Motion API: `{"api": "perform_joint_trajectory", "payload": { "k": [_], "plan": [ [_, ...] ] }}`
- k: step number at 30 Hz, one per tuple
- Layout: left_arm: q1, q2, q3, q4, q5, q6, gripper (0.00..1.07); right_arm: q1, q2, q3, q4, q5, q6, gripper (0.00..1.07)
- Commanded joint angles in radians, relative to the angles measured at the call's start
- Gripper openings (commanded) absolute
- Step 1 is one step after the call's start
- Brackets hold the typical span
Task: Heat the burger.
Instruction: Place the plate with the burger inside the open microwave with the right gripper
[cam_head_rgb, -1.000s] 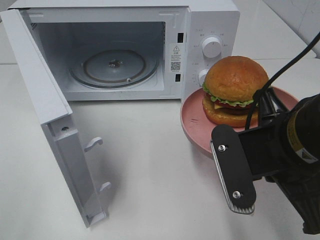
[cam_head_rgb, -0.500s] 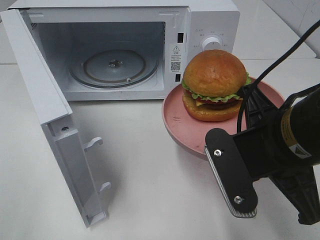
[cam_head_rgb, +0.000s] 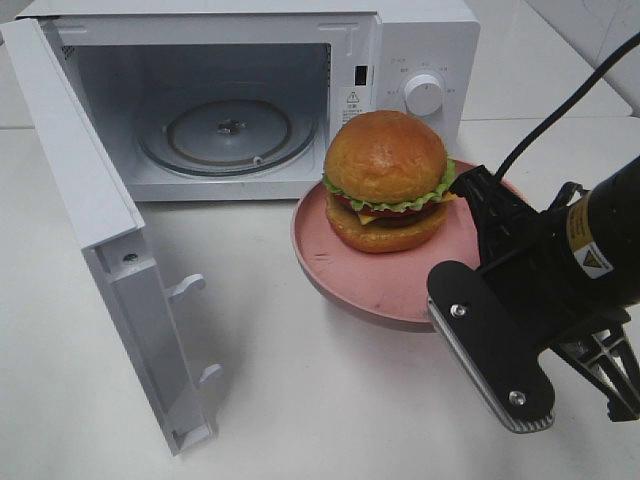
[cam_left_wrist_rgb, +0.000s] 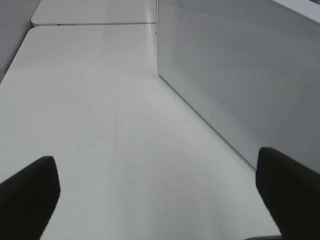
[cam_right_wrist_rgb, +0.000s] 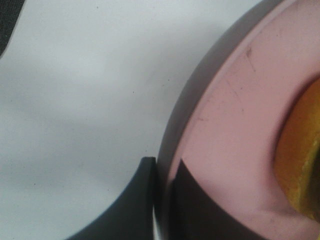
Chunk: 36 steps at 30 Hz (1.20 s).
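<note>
The burger (cam_head_rgb: 385, 180), with a glossy golden bun and green lettuce, sits on a shallow pink plate (cam_head_rgb: 375, 290) in front of the open microwave (cam_head_rgb: 420, 40), right of the cavity's mouth. My right gripper (cam_head_rgb: 447, 278) is shut on the plate's near right rim. In the right wrist view the right gripper (cam_right_wrist_rgb: 162, 167) pinches the plate (cam_right_wrist_rgb: 235, 125) rim, with the burger (cam_right_wrist_rgb: 300, 150) at the edge. The plate casts a shadow on the table below. My left gripper (cam_left_wrist_rgb: 157, 175) stands open over bare table beside the microwave's perforated side wall (cam_left_wrist_rgb: 240, 75).
The microwave door (cam_head_rgb: 90, 200) swings wide open to the left, reaching toward the table's front. A glass turntable (cam_head_rgb: 225, 130) lies inside the cavity. A control knob (cam_head_rgb: 423, 93) sits on the right panel. A black cable (cam_head_rgb: 570, 110) runs up from the right arm.
My right gripper has carried the plate with the burger leftward, from in front of the control panel toward the cavity's opening. The left gripper stays open.
</note>
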Motion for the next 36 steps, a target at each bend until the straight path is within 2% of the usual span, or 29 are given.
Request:
{"api": "perform_joint_trajectory", "payload": {
  "k": [1,8,9,12,18,26,36],
  "plan": [
    [-0.005,-0.024,0.003,-0.004,-0.001,-0.001,1.00,-0.025,-0.011,-0.010,0.033,-0.066,-0.099,0.00],
    [-0.005,-0.024,0.003,-0.004,-0.001,-0.001,1.00,-0.085,-0.008,-0.034,0.197,-0.098,-0.304,0.00],
    [-0.005,-0.024,0.003,-0.004,-0.001,-0.001,1.00,-0.102,-0.002,-0.041,0.253,-0.105,-0.359,0.00],
    [-0.005,-0.024,0.003,-0.004,-0.001,-0.001,1.00,-0.114,0.017,-0.053,0.292,-0.106,-0.399,0.00],
    [-0.005,-0.024,0.003,-0.004,-0.001,-0.001,1.00,-0.114,0.049,-0.073,0.308,-0.138,-0.418,0.00],
    [-0.005,-0.024,0.003,-0.004,-0.001,-0.001,1.00,-0.114,0.168,-0.173,0.309,-0.165,-0.418,0.00],
    [-0.005,-0.024,0.003,-0.004,-0.001,-0.001,1.00,-0.114,0.247,-0.222,0.309,-0.223,-0.418,0.00]
  ]
}}
